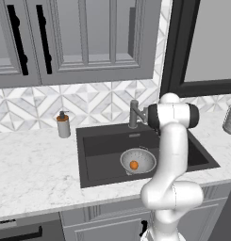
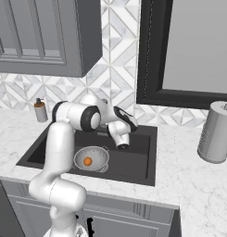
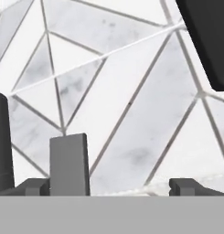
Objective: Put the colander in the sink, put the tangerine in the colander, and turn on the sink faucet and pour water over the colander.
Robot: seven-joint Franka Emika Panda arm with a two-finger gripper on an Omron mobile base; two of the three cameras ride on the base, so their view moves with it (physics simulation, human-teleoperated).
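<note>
The silvery perforated colander [image 1: 127,158] [image 2: 99,157] stands upright on the floor of the dark sink [image 1: 103,150] [image 2: 133,163]. The small orange tangerine [image 1: 134,165] [image 2: 87,161] lies inside it. The dark sink faucet [image 1: 134,113] rises at the sink's back edge. My arm reaches over the basin toward it. My gripper [image 3: 112,186] is open and faces the tiled backsplash. In the hand view the faucet's dark post [image 3: 1,141] stands at the far left. A grey upright block of the faucet [image 3: 69,164] sits just inside the left fingertip [image 3: 33,186].
A grey-and-brown soap dispenser [image 1: 63,125] [image 2: 40,110] stands on the marble worktop left of the sink. A tall grey cylinder [image 2: 217,132] [image 1: 230,115] stands at the right. A dark window frame [image 2: 147,55] and wall cabinets [image 1: 79,37] hang above.
</note>
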